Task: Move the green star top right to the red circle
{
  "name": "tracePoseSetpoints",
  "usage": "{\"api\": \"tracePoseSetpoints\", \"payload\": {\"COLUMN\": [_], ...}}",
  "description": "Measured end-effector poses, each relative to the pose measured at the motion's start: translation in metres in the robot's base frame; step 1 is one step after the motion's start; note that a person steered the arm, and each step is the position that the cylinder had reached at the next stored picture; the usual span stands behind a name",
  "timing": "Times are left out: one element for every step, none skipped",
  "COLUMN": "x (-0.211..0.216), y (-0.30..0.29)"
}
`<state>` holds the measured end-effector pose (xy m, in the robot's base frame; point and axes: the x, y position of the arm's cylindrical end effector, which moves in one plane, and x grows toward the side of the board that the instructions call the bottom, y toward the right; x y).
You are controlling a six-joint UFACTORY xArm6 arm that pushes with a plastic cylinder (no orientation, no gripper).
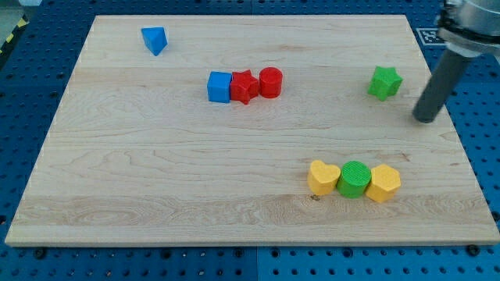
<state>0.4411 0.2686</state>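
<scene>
Pale wooden board point(156, 172), blue perforated table point(23, 86) around it

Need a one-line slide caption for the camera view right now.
My tip sits just right of the green star, which is far right of the red circle ending the blue cube and red star row.

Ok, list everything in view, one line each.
board: 1, light wood, fills most of the view
blue triangle: 1, blue, top left
blue cube: 1, blue, left end of upper row
red star: 1, red, middle of upper row
red circle: 1, red, right end of upper row
green star: 1, green, upper right, alone
yellow heart: 1, yellow, left end of lower row
green circle: 1, green, middle of lower row
yellow hexagon: 1, yellow, right end of lower row
my tip: 1, dark, right of the green star, apart from it
</scene>
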Motion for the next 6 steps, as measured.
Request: {"api": "tracePoseSetpoints", "payload": {"x": [-0.025,-0.053,-0.072,-0.073,-0.073,-0.084], "y": [0.004,-0.062,-0.129,-0.146,-0.104,-0.082]}}
